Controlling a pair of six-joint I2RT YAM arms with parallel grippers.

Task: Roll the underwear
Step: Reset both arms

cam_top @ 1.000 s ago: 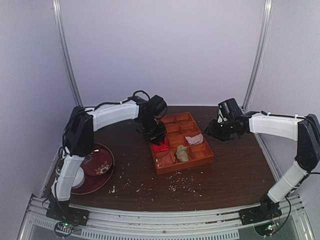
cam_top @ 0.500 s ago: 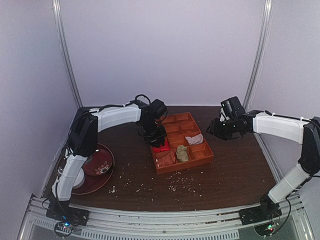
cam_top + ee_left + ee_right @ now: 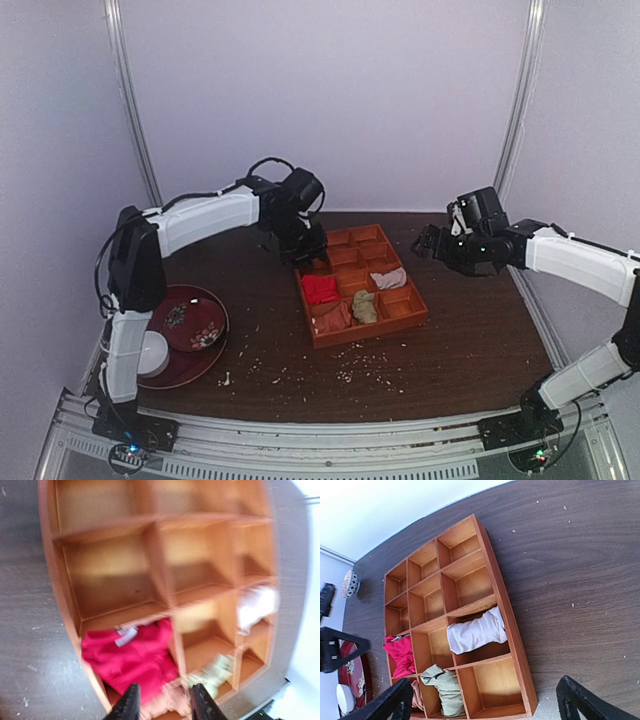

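The underwear [image 3: 320, 289] is a crumpled bright red bundle with a white tag, lying in a left-hand compartment of the wooden organizer tray [image 3: 366, 331]. My left gripper [image 3: 306, 254] hovers over the tray's far left corner. In the left wrist view its fingers [image 3: 164, 701] stand apart with nothing between them, and the underwear [image 3: 131, 657] rests below in the tray [image 3: 59, 580]. My right gripper [image 3: 428, 244] hangs right of the tray, off the table. Its jaws [image 3: 485, 705] are wide open and empty, with the underwear [image 3: 400, 652] at the far side of the tray [image 3: 492, 570].
A white cloth [image 3: 475, 632], a greenish bundle [image 3: 445, 687] and a pink cloth [image 3: 332, 318] fill other compartments. A dark red plate [image 3: 192, 322] and a white bowl [image 3: 150, 353] sit at the near left. Crumbs [image 3: 355, 370] litter the table in front of the tray.
My left gripper has opened, let go of the underwear and lifted back toward the tray's far corner. My right gripper has opened wide and drawn slightly right.
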